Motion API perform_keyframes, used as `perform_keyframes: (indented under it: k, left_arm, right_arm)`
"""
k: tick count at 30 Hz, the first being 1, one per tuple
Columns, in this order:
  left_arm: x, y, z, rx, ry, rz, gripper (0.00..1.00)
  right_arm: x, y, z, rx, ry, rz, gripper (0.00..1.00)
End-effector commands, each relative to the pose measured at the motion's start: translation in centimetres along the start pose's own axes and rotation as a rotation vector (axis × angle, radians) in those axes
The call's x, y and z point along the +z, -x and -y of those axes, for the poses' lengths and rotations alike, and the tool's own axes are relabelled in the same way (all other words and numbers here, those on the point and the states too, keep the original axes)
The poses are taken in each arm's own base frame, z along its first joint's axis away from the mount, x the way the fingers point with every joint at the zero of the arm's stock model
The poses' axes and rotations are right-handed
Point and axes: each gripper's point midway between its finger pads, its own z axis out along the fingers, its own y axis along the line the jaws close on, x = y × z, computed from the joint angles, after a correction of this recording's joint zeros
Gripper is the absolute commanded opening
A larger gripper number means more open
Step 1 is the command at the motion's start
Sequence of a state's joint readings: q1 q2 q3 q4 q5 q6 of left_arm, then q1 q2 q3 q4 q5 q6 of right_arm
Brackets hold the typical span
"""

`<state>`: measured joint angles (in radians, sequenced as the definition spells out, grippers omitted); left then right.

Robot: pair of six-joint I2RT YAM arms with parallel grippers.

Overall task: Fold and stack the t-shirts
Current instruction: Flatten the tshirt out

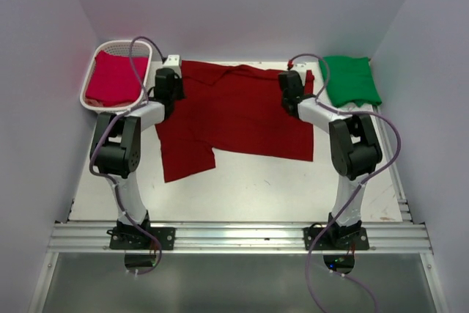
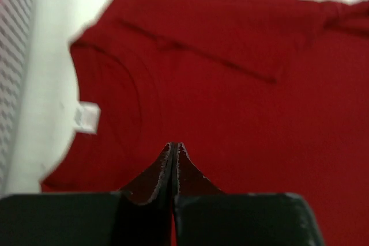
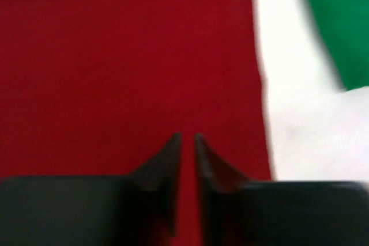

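A dark maroon t-shirt (image 1: pixel 242 111) lies spread out on the white table, with one part hanging toward the front left. My left gripper (image 1: pixel 168 87) is over its left side near the collar. In the left wrist view the gripper (image 2: pixel 174 146) is shut, with nothing seen between the jaws, above the shirt (image 2: pixel 230 84) and its white label (image 2: pixel 87 116). My right gripper (image 1: pixel 291 87) is over the shirt's right edge. In the right wrist view it (image 3: pixel 187 137) stands a narrow gap open above the cloth (image 3: pixel 115 56). A folded green t-shirt (image 1: pixel 349 80) lies at the back right. A crimson t-shirt (image 1: pixel 113 78) lies in the basket.
The white lattice basket (image 1: pixel 89 86) stands at the back left, and its wall shows in the left wrist view (image 2: pixel 14 56). The green shirt (image 3: pixel 337 15) lies just right of the maroon one, with a bare strip of table (image 3: pixel 300 125) between. Walls close in the sides and back.
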<state>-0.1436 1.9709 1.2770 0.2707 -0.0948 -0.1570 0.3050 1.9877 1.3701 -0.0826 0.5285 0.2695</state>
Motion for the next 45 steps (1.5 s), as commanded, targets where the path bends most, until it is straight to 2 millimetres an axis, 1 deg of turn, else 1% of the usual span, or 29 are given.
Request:
perform_keyframes:
  k: [1,3,6,8,10,12,14,17,18,20,21,22,23,24,25,26,28,29,30,31,32,33,34,35,37,39,40,41,45]
  left_arm:
    - [-3.0,-3.0,1.5,0.011,0.023,-0.037,0.00]
    - [-3.1,-4.7,1.6,-0.026,0.018,-0.108,0.00]
    - [-3.1,-4.8,3.0,-0.033,0.000,-0.182,0.00]
    - [-2.7,-5.9,3.6,-0.034,-0.012,-0.244,0.00]
    - [-2.9,-7.3,3.5,-0.049,0.000,-0.301,0.00]
    - [-2.9,-7.9,3.6,-0.067,0.006,-0.312,0.00]
    - [-2.8,-9.0,3.5,-0.070,0.015,-0.350,0.00]
    - [-3.8,-11.1,3.1,-0.102,0.044,-0.429,0.00]
    - [-4.6,-12.4,2.9,-0.107,0.053,-0.469,0.00]
    - [-5.8,-13.1,2.8,-0.117,0.060,-0.501,0.00]
    - [-6.8,-14.6,2.6,-0.124,0.078,-0.550,0.00]
    - [-7.5,-14.6,2.6,-0.130,0.082,-0.555,0.00]
    - [-8.1,-15.0,2.9,-0.134,0.078,-0.570,0.00]
    - [-9.3,-16.4,2.9,-0.128,0.084,-0.614,0.00]
    - [-10.0,-16.4,2.9,-0.129,0.087,-0.619,0.00]
    - [-11.3,-17.7,3.1,-0.126,0.096,-0.661,0.00]
    - [-12.8,-18.0,3.5,-0.138,0.085,-0.678,0.00]
    - [-13.5,-18.3,3.8,-0.147,0.078,-0.693,0.00]
    - [-15.0,-19.7,3.9,-0.152,0.075,-0.746,0.00]
    - [-16.0,-19.4,4.5,-0.150,0.050,-0.742,0.00]
    - [-17.5,-20.7,4.5,-0.143,0.051,-0.777,0.00]
    - [-18.4,-21.0,4.8,-0.140,0.044,-0.783,0.00]
    - [-19.6,-20.5,5.8,-0.135,0.005,-0.763,0.00]
    - [-21.1,-21.9,5.7,-0.134,0.002,-0.796,0.00]
    - [-22.9,-21.8,6.7,-0.130,-0.035,-0.790,0.00]
    - [-24.9,-23.1,6.6,-0.122,-0.039,-0.829,0.00]
    - [-25.7,-22.7,7.0,-0.118,-0.055,-0.815,0.00]
    - [-26.6,-23.4,6.9,-0.119,-0.057,-0.832,0.00]
    - [-28.9,-23.8,7.0,-0.121,-0.066,-0.846,0.00]
  right_arm:
    - [-4.5,2.2,-3.4,0.090,0.126,0.078,0.00]
    - [-4.8,0.0,-3.5,0.070,0.134,0.025,0.00]
    - [-4.8,-2.2,-3.0,0.047,0.119,-0.030,0.00]
    - [-4.9,-3.2,-2.7,0.027,0.115,-0.056,0.00]
    - [-5.1,-3.4,-2.5,0.025,0.113,-0.051,0.00]
    - [-5.0,-4.1,-2.3,0.019,0.106,-0.065,0.00]
    - [-5.0,-4.5,-2.7,0.016,0.128,-0.087,0.00]
    - [-5.0,-6.8,-2.8,0.002,0.141,-0.152,0.00]
    - [-5.3,-7.2,-2.6,0.008,0.144,-0.161,0.00]
    - [-5.9,-8.7,-2.1,-0.004,0.145,-0.187,0.00]
    - [-6.5,-8.6,-1.7,0.003,0.148,-0.185,0.00]
    - [-6.8,-9.1,-1.6,-0.002,0.152,-0.193,0.00]
    - [-7.3,-10.3,-1.1,-0.017,0.150,-0.220,0.00]
    - [-7.6,-10.8,-0.8,-0.020,0.151,-0.231,0.00]
    - [-8.1,-10.8,-0.6,-0.018,0.159,-0.232,0.00]
    - [-8.6,-12.0,0.0,-0.030,0.154,-0.266,0.00]
    - [-9.6,-12.3,0.5,-0.026,0.155,-0.284,0.00]
    - [-10.3,-13.4,1.1,-0.041,0.146,-0.325,0.00]
    - [-10.8,-13.9,1.4,-0.040,0.143,-0.349,0.00]
    - [-11.6,-13.8,1.4,-0.033,0.158,-0.357,0.00]
    - [-12.4,-14.9,1.9,-0.053,0.154,-0.397,0.00]
    - [-13.0,-15.2,2.1,-0.048,0.155,-0.409,0.00]
    - [-14.0,-15.4,2.4,-0.045,0.164,-0.419,0.00]
    - [-15.0,-16.2,2.8,-0.059,0.162,-0.449,0.00]
    - [-16.5,-16.7,3.1,-0.057,0.167,-0.465,0.00]
    - [-18.5,-17.3,3.8,-0.049,0.177,-0.470,0.00]
    - [-19.2,-17.5,4.1,-0.040,0.181,-0.471,0.00]
    - [-20.5,-18.0,4.6,-0.035,0.193,-0.481,0.00]
    - [-23.1,-19.1,5.9,0.005,0.197,-0.504,0.00]
